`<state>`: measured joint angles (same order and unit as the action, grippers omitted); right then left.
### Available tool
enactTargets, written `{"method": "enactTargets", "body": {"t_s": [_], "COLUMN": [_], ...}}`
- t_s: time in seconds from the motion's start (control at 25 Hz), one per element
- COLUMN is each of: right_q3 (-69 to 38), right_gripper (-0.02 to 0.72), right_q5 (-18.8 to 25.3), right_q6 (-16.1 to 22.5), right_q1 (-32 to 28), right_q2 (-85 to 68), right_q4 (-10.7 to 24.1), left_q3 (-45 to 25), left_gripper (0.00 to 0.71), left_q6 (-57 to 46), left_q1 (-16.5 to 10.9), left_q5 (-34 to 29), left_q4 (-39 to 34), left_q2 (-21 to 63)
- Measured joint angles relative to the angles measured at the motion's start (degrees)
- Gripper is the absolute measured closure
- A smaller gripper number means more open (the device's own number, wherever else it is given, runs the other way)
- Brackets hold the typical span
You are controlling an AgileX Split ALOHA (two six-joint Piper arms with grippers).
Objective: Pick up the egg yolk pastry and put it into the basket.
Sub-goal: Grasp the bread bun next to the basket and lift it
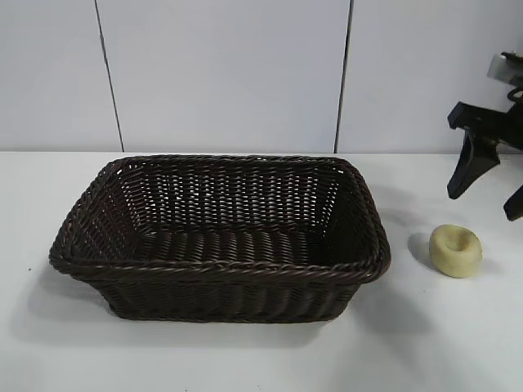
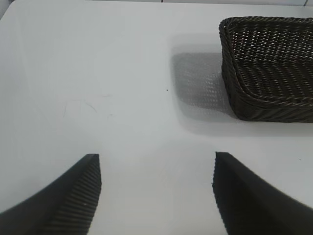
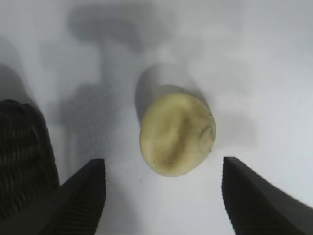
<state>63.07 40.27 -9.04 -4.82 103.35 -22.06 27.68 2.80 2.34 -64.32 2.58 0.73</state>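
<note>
The egg yolk pastry (image 1: 456, 250), a small pale yellow bun with a dimple on top, lies on the white table just right of the basket (image 1: 221, 269), a large dark brown wicker one. My right gripper (image 1: 486, 196) hangs open above and behind the pastry. In the right wrist view the pastry (image 3: 178, 133) lies a little beyond the open right gripper (image 3: 161, 171), untouched. My left gripper (image 2: 156, 166) is open over bare table, off to one side of the basket (image 2: 274, 105), and out of the exterior view.
The white table (image 1: 458, 343) runs back to a pale panelled wall (image 1: 221, 73). The basket corner (image 3: 19, 156) shows beside one right finger in the right wrist view. Nothing lies inside the basket.
</note>
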Motion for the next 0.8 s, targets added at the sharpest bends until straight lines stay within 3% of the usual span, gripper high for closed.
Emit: {"method": "enactTargets", "body": {"t_s": [0.2, 0.6, 0.8], "right_q3": [0.04, 0.41, 0.41], "right_gripper": [0.215, 0.218, 0.325], "right_q5": [-4.05, -6.48, -6.96], "right_q6": [0.0, 0.0, 0.06], "right_q1": [0.0, 0.0, 0.0], "right_q2": [4.13, 7.11, 7.74], "right_q4": [-0.41, -0.91, -1.09], "left_q3": [0.0, 0.0, 0.0], "left_gripper": [0.231, 0.231, 0.231], "left_q6": [0.0, 0.0, 0.0], "left_q1": [0.0, 0.0, 0.0], "left_q5": [0.0, 0.0, 0.0], "left_q4": [0.0, 0.0, 0.0], "left_q2": [0.0, 0.0, 0.0]}}
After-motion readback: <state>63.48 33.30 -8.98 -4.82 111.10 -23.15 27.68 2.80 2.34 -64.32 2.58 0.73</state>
